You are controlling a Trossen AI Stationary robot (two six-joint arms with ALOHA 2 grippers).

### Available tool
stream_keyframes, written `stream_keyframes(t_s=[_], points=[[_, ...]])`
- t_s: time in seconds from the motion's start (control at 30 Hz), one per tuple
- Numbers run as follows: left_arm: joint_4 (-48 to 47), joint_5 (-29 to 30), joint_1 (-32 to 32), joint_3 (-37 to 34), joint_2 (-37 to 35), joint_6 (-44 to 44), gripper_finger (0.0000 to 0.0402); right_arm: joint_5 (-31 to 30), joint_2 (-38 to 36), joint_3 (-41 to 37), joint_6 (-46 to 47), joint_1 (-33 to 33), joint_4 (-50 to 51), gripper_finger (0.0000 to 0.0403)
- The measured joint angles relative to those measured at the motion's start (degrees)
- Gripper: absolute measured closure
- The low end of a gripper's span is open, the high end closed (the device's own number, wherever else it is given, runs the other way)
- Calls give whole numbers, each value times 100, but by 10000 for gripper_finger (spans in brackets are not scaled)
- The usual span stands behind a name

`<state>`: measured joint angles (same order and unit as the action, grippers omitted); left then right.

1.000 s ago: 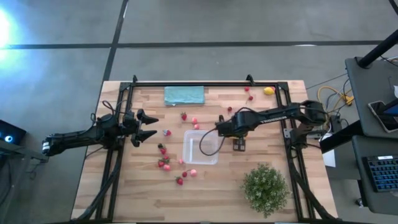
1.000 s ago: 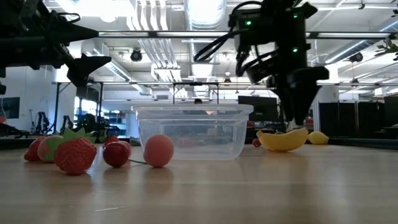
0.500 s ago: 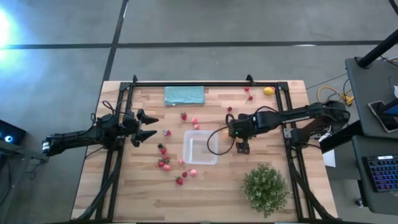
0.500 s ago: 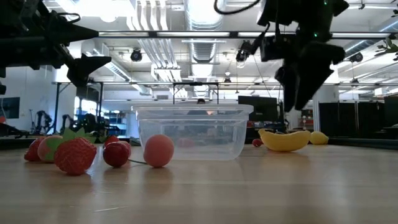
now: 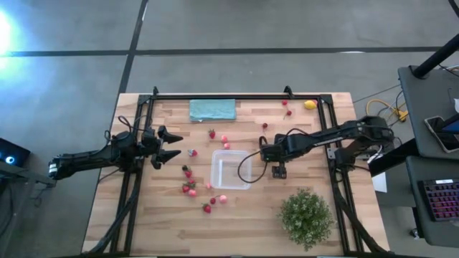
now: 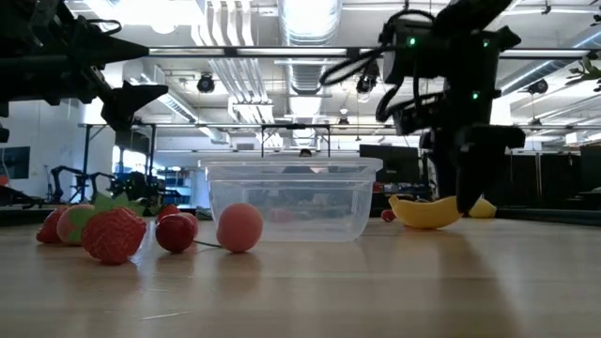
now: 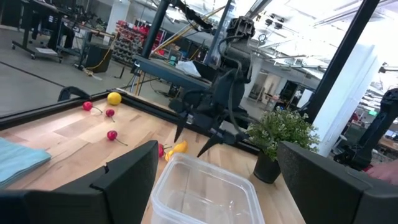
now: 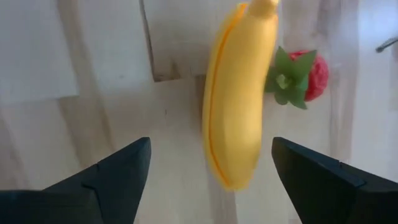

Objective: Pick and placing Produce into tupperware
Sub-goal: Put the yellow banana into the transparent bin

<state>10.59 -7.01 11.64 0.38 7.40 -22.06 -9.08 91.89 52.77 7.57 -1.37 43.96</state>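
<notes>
The table [image 5: 274, 207] is seen with the clear tub [image 5: 231, 170] empty mid-table, the left gripper [image 5: 171, 145] parked wide open, and the right gripper [image 5: 278, 170], spread wider than a second ago, lowered astride the unheld banana [image 8: 239, 99] beside the tub.

Wooden table [image 5: 165, 215], pale planks, edged by a black metal frame [image 5: 222, 95]. Folded teal cloth [image 5: 212, 110] lies flat at the far edge, left of centre. Bushy green potted plant [image 5: 307, 216] stands at the near right corner; grey concrete floor [image 5: 237, 36] beyond.
</notes>
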Motion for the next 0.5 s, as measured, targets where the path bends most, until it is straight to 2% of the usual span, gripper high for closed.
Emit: stream_keyframes(t_s=[0.23,0.5], points=[[0,-1,0,0,0,1,88,0,544,47,136,0,-124,78],[0,-1,0,0,-1,-1,88,-65,497,156,144,109,-241,82]])
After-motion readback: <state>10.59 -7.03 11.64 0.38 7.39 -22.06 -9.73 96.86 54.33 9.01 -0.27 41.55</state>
